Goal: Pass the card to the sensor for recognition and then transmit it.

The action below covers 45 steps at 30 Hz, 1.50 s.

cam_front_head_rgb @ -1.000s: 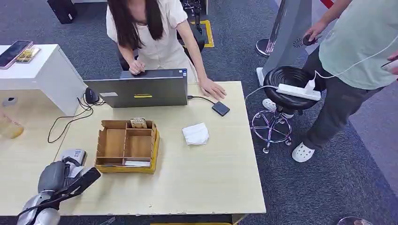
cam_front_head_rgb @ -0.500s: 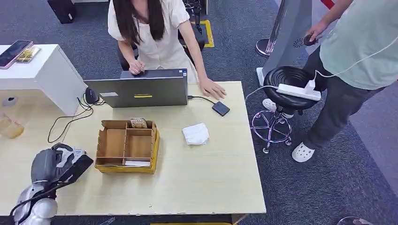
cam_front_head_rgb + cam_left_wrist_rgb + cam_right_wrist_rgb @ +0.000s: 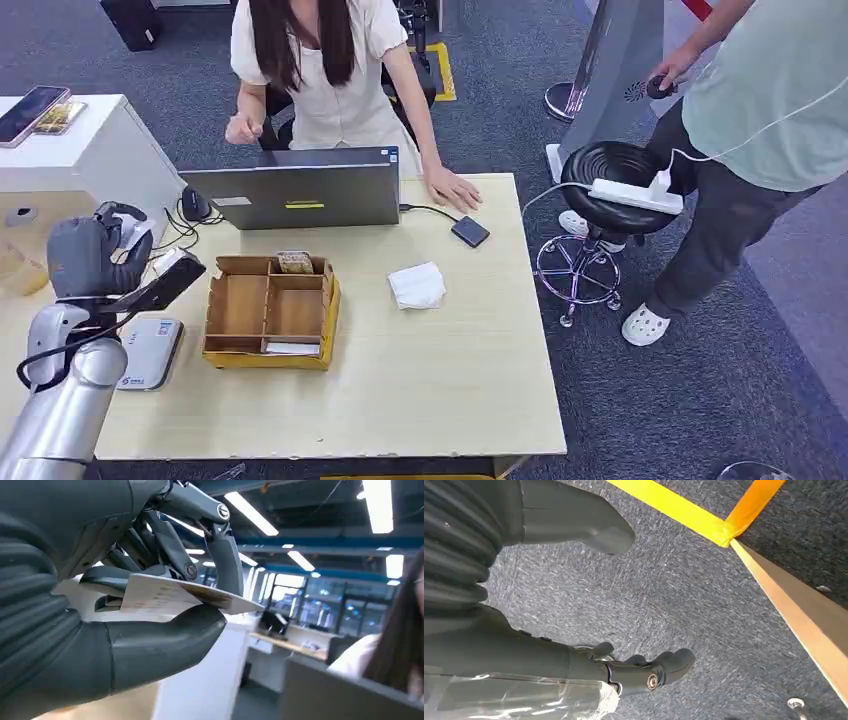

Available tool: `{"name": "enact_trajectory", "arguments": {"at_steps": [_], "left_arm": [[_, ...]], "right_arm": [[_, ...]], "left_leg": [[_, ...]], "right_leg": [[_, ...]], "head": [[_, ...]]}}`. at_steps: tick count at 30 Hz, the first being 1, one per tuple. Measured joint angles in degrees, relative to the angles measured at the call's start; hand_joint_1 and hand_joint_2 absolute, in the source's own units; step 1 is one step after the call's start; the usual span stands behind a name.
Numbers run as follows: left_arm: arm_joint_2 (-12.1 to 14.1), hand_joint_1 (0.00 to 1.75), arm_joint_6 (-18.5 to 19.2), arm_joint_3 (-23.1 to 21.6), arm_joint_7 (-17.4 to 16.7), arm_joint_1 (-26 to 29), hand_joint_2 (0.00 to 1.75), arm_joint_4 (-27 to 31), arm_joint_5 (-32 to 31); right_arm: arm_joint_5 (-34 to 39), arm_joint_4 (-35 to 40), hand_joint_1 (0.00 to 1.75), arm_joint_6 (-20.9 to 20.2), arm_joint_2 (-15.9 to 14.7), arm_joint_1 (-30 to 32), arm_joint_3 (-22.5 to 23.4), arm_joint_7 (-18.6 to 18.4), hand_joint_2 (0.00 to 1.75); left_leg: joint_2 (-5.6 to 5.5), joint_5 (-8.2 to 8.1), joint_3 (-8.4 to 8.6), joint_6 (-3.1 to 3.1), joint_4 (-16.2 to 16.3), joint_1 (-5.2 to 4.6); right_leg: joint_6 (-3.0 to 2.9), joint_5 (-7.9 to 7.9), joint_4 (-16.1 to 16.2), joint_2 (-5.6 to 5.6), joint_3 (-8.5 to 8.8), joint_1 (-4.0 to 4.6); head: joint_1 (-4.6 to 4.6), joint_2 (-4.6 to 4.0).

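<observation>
Above the table's left edge, the left hand (image 3: 92, 255) has risen off the grey flat sensor (image 3: 148, 352), fingers pinching the pale thin card (image 3: 172, 596). Reading appears done; handover remains. Right hand (image 3: 574, 645) hangs empty, loosely curled.

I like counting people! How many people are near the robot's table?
2. One person is behind the laptop at the table's far edge, one hand on the tabletop. Another person stands to the right, by the black stool. Others may be out of frame.
</observation>
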<state>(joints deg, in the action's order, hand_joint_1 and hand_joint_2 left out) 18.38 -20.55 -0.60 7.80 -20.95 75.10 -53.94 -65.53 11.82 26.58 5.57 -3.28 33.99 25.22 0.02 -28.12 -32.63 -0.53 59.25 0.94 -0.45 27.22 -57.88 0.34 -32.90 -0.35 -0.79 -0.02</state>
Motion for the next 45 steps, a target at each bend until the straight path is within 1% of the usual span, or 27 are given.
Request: {"name": "enact_trajectory", "arguments": {"at_steps": [5,11,20,29,30,31,32,33,45], "left_arm": [[-0.3,1.75,0.0,-4.1,-0.5,-5.4,1.75,-0.3,-0.5],[-1.7,1.75,0.1,-7.4,0.2,-9.0,1.75,-0.6,2.0],[-3.0,1.75,0.2,-9.7,0.2,-10.6,1.75,-1.3,2.6],[-3.8,1.75,0.1,-11.0,0.2,-10.7,1.75,-1.8,2.8],[-3.8,1.64,0.1,-11.0,0.2,-10.7,1.75,-1.8,2.8],[-3.9,1.47,0.1,-11.1,0.2,-10.7,1.75,-1.9,2.8],[-3.9,1.47,0.1,-11.1,0.2,-10.7,1.75,-1.9,2.8],[-3.9,0.00,0.1,-11.1,0.2,-10.7,1.75,-1.9,2.8],[-3.8,0.00,-1.3,-11.2,-1.0,-10.7,1.75,-2.5,2.8]], "right_arm": [[-0.4,0.0,0.00,-0.2,0.0,-0.6,-0.3,-0.2,1.75],[-0.6,0.0,0.00,-0.6,0.0,-0.8,-1.1,-0.4,1.75],[-0.7,0.0,0.00,-0.6,0.0,-0.9,-1.3,-0.8,1.75],[-0.7,0.0,0.00,-0.6,0.1,-0.9,-1.5,-0.8,1.75],[-0.7,0.0,0.00,-0.6,0.1,-1.0,-1.5,-0.8,1.75],[-0.7,0.0,0.00,-0.6,0.1,-1.0,-1.5,-0.8,1.75],[-0.7,0.0,0.00,-0.6,0.1,-1.0,-1.5,-0.8,1.75],[-0.7,0.0,0.00,-0.6,0.1,-1.0,-1.5,-0.8,1.75],[-0.5,0.0,0.00,-0.6,0.1,-0.9,-1.5,-1.0,1.75]], "left_leg": [[0.02,0.05,-0.01,-0.01,0.0,0.00],[0.02,0.06,-0.02,0.02,0.0,0.00],[0.04,0.07,-0.02,0.02,0.0,0.00],[0.05,0.07,-0.03,0.02,0.0,0.00],[0.04,0.07,-0.03,0.02,0.0,0.00],[0.04,0.07,-0.03,0.02,0.0,0.00],[0.04,0.07,-0.03,0.02,0.0,0.00],[0.04,0.07,-0.03,0.02,0.0,0.00],[0.04,0.08,-0.04,0.01,0.0,0.00]], "right_leg": [[0.00,-0.08,0.0,0.03,-0.02,0.00],[0.00,-0.08,0.0,0.03,-0.03,0.00],[0.00,-0.08,0.0,0.05,-0.04,0.00],[-0.01,-0.08,0.0,0.06,-0.04,0.00],[-0.01,-0.08,0.0,0.06,-0.04,0.00],[-0.01,-0.08,0.0,0.06,-0.05,0.00],[-0.01,-0.08,0.0,0.06,-0.05,0.00],[-0.01,-0.08,0.0,0.06,-0.05,0.00],[0.00,-0.09,0.0,0.05,-0.05,0.00]], "head": [[0.02,0.00],[0.00,0.00],[0.00,0.00],[0.02,0.00],[0.02,0.00],[0.02,0.00],[0.02,0.00],[0.02,0.00],[0.02,0.00]]}}
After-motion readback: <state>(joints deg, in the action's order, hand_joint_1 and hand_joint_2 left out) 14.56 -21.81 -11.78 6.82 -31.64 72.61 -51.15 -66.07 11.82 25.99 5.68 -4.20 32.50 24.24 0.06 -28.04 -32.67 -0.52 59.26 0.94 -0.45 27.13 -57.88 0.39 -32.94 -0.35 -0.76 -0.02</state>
